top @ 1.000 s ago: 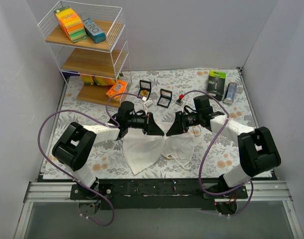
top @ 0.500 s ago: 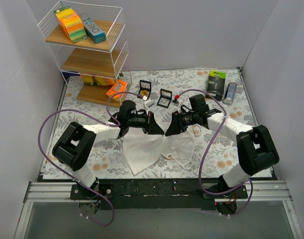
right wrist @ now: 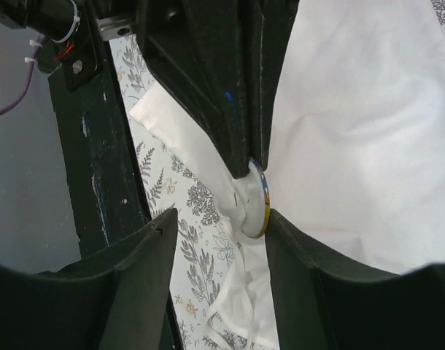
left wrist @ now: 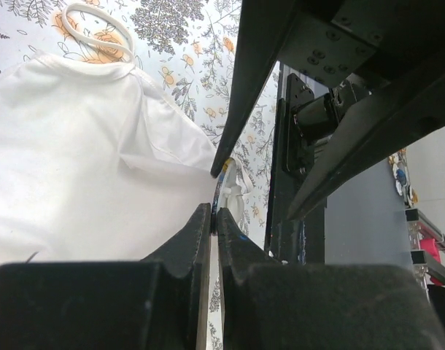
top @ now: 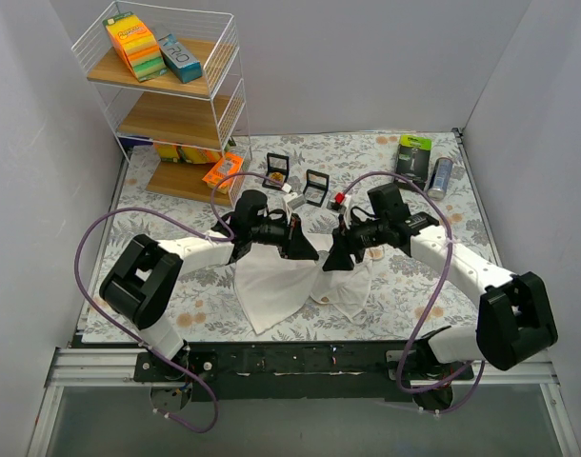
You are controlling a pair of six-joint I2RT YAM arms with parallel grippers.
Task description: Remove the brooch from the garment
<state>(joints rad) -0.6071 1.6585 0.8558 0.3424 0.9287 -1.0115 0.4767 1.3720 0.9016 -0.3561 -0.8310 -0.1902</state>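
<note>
The white garment (top: 271, 286) lies on the floral cover between the two arms, partly lifted in the middle. The brooch (right wrist: 262, 204) is a thin round disc with a gold and blue rim, and white fabric bunches at its lower left side. My left gripper (top: 312, 253) is shut on the brooch's upper edge. In the left wrist view the left gripper (left wrist: 214, 213) pinches the brooch (left wrist: 219, 191) edge-on, over the garment (left wrist: 76, 146). My right gripper (right wrist: 221, 217) is open, and the brooch hangs between its fingers, close against the right finger (right wrist: 303, 248). From above, the right gripper (top: 330, 262) is tip to tip with the left.
A wire shelf (top: 167, 95) with boxes stands at the back left. Two small open black cases (top: 277, 169) (top: 315, 187) lie just behind the grippers. A green-black pack (top: 413, 157) and a silver can (top: 440, 177) sit at the back right.
My right gripper's jaws have spread apart, and its arm has swung out to the right. The left gripper stays shut and has shifted slightly right.
</note>
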